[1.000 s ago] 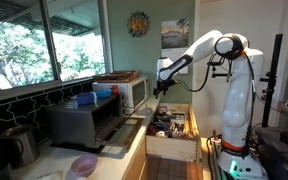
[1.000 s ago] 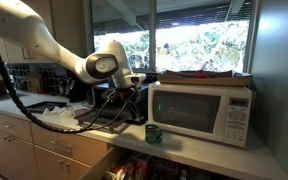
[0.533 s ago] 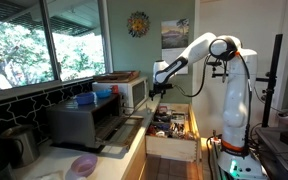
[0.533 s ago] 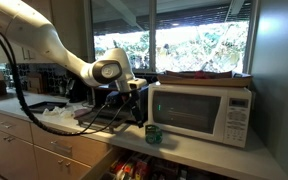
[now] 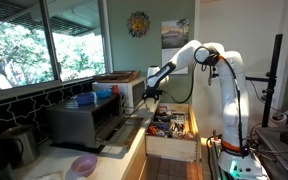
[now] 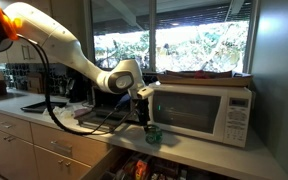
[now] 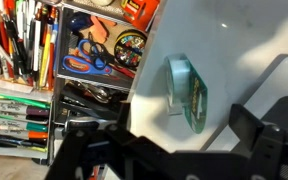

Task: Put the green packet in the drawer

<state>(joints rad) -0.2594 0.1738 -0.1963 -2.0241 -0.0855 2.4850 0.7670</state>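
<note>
Green packet (image 7: 187, 92) (image 6: 152, 132): round, standing on edge on white desk (image 7: 229, 35), near front edge, just in front of microwave (image 6: 199, 110). Not in drawer.
Gripper (image 7: 159, 128) (image 5: 149, 92) (image 6: 142, 112): fingers spread wide, holding nothing; hovering just above packet, no contact.
Drawer (image 5: 171, 148) (image 7: 57, 50): light wood, pulled out below desk edge; compartments packed with blue-handled scissors (image 7: 84, 62), pens (image 7: 9, 45), assorted tools.
Toaster oven (image 5: 84, 120): further along desk, door down.
</note>
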